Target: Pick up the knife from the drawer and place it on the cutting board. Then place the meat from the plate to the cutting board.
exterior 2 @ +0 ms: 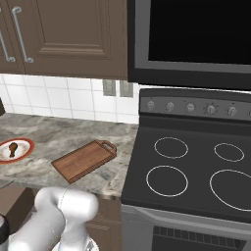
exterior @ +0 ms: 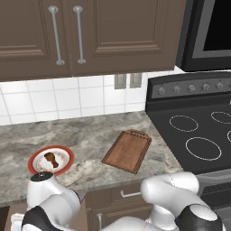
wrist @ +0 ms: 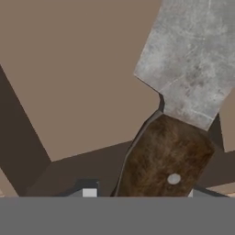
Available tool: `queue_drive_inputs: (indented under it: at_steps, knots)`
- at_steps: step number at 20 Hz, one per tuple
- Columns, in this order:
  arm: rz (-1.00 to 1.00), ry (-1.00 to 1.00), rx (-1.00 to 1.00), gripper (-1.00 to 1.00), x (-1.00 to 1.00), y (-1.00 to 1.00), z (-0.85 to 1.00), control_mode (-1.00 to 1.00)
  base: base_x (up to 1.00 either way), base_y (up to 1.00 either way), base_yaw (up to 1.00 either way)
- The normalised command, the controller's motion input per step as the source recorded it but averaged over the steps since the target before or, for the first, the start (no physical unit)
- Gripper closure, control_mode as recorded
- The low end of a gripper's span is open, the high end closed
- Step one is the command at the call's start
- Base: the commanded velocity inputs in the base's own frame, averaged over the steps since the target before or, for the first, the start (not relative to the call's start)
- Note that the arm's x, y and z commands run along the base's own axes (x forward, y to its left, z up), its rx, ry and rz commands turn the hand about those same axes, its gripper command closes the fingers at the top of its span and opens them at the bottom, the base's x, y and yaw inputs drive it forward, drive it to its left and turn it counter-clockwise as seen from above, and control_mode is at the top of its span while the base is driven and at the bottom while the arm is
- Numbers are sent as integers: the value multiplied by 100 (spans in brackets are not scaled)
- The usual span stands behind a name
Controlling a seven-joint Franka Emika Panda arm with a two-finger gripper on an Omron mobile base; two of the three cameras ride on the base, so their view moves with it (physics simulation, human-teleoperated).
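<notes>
In the hand view the knife fills the right half, its dark brown wooden handle [wrist: 165,160] low between my fingertips [wrist: 89,193] and its grey blade [wrist: 193,59] reaching to the top right. My gripper [wrist: 142,193] is closed around the handle. Behind the knife lies the light wood inside of the drawer [wrist: 69,69]. A grey blade tip [exterior: 82,194] pokes out beside my arm at the counter's front. The cutting board [exterior: 127,150] [exterior 2: 83,161] lies bare on the counter beside the stove. Left of it, the meat [exterior: 51,159] [exterior 2: 12,147] rests on the orange-rimmed plate [exterior: 65,155] [exterior 2: 25,143].
A black stove [exterior: 198,135] [exterior 2: 196,171] with ring burners borders the counter on the right. Dark wall cabinets [exterior: 90,36] hang above a white tiled backsplash. Small drawer fronts with silver handles [exterior: 128,194] sit under the counter edge. My white arm [exterior: 167,203] crowds the foreground.
</notes>
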Motion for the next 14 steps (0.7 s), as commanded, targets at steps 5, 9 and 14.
queue_drive_inputs:
  at_steps: [5, 9, 14]
  knots:
    - [-4, 0, 6, 100, 0, -53, 47, -100, 0, 0, 0]
    - [-2, 0, 7, 100, 0, -57, 41, -100, 0, 0, 0]
    - [-1, -4, 6, 100, 3, -53, 46, -100, 0, 0, 0]
